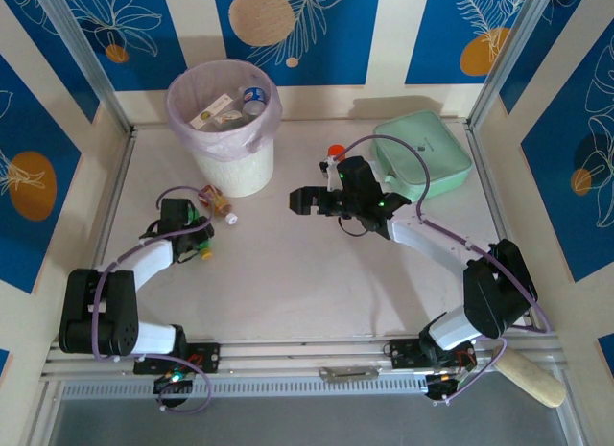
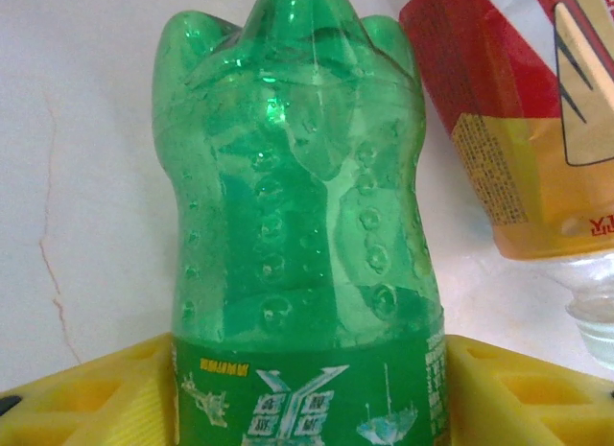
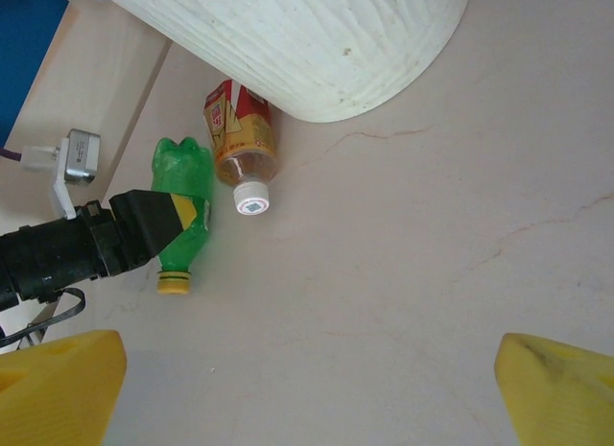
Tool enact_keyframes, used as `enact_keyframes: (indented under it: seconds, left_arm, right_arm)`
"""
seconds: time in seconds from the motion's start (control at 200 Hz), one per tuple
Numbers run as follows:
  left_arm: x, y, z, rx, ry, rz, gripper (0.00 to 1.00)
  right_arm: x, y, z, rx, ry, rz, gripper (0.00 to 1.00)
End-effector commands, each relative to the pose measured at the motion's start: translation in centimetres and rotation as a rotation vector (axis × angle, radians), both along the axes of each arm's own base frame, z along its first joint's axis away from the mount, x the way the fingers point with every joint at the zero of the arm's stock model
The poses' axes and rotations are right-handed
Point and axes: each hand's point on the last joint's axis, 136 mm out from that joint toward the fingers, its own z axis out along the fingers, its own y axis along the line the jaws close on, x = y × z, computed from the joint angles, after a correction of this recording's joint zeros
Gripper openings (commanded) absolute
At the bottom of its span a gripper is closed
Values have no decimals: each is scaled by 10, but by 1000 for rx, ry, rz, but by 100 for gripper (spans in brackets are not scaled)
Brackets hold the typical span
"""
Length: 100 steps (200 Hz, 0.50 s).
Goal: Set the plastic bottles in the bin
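Left wrist view: green bottle (image 2: 297,225) is cut off by the top and bottom edges, and its label print is blurred. The left gripper (image 2: 307,369) shows only the tips of its yellow pads (image 2: 86,403), and I can't tell if they press the bottle. The red-labelled bottle (image 2: 508,110), just right of the green bottle, is cropped by the top and right edges.

Right wrist view: the left gripper covers the green bottle's middle. The bin (image 3: 317,43), ahead of the right gripper (image 3: 307,345), is cut off at the top. That gripper's fingers (image 3: 58,384) are cropped at the bottom corners.

Top view: the items in the bin (image 1: 213,112) include a small box and a blue-labelled bottle.
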Motion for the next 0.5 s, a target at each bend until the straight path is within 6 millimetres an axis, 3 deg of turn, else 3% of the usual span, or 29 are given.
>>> enact_keyframes:
  seconds: [0.0,0.285,0.415,0.495]
  left_arm:
    - [0,3,-8,33,7,0,66]
    - [4,1,-16,23,30,0,69]
    - [5,1,-14,22,23,-3,63]
    - [6,1,-10,25,10,-7,53]
  right_arm:
    - [-3,-2,4,-1,-25,6,99]
    - [-3,-5,5,-10,-29,-4,99]
    - [-3,-5,6,-9,-28,-3,99]
    - [-3,-6,4,-15,-27,-5,99]
